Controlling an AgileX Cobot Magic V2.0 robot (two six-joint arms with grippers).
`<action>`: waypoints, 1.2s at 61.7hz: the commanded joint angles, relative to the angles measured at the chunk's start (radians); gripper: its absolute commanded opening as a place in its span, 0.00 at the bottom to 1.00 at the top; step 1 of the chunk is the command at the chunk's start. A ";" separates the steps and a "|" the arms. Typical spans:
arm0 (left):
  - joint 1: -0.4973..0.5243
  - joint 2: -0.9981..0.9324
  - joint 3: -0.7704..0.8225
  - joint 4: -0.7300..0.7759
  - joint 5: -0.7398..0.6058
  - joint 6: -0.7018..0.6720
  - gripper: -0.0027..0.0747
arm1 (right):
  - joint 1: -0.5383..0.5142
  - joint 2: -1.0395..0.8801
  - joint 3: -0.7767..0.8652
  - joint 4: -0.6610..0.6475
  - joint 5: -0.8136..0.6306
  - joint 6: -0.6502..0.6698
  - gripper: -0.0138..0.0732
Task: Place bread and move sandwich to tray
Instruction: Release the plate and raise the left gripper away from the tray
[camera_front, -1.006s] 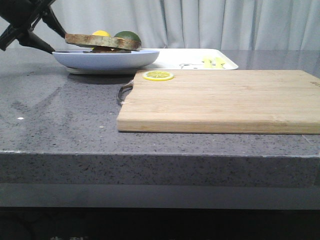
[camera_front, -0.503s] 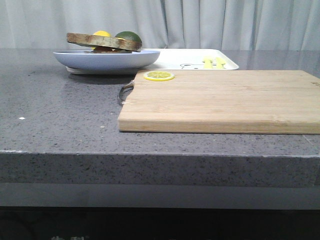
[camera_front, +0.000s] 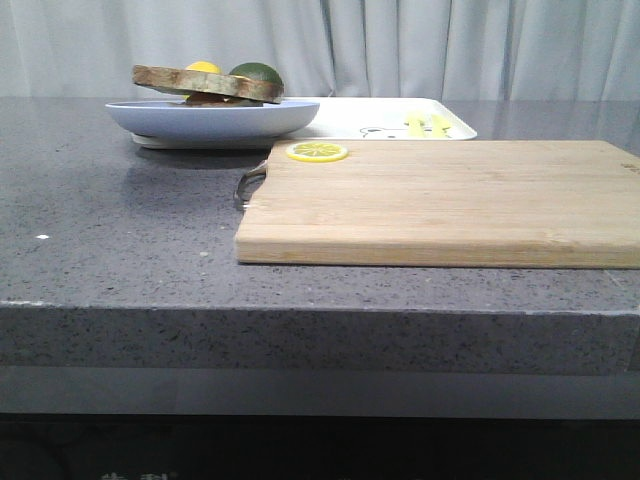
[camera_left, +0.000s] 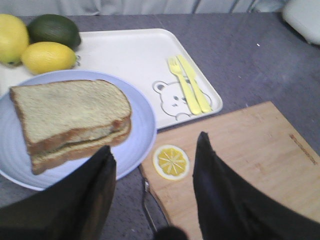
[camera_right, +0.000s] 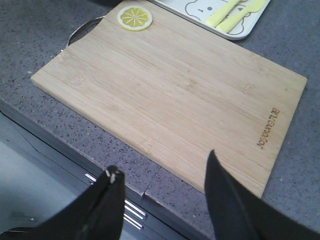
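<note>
The sandwich (camera_front: 207, 84), two brown-crusted greenish-tan slices stacked, lies on a round pale blue plate (camera_front: 210, 120) at the back left. In the left wrist view the sandwich (camera_left: 70, 117) sits on the plate (camera_left: 135, 145), which overlaps the white tray (camera_left: 135, 60); no egg shows between the slices. The tray (camera_front: 380, 115) lies behind the cutting board. My left gripper (camera_left: 155, 145) is open and empty, above the plate's rim and the board's corner. My right gripper (camera_right: 164, 162) is open and empty over the table's front edge. Neither gripper shows in the front view.
A light wooden cutting board (camera_front: 440, 200) fills the middle and right, with a lemon slice (camera_front: 317, 152) on its far left corner. Two lemons (camera_left: 47, 56) and a green fruit (camera_left: 54, 30) sit on the tray behind the plate. A yellow fork and knife (camera_left: 189, 85) mark the tray.
Two seconds ago the left gripper showed at the upper left of the front view beside the plate. It has since left that view. The sandwich and plate have not moved.
</note>
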 joint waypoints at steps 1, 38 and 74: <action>-0.066 -0.092 0.056 -0.016 -0.088 0.043 0.50 | -0.005 -0.002 -0.022 -0.009 -0.061 -0.002 0.61; -0.264 -0.448 0.448 0.588 -0.043 -0.318 0.50 | -0.005 -0.002 -0.022 -0.009 -0.061 -0.002 0.61; -0.264 -0.753 0.593 0.628 -0.038 -0.378 0.50 | -0.005 -0.002 -0.022 -0.009 -0.060 -0.002 0.61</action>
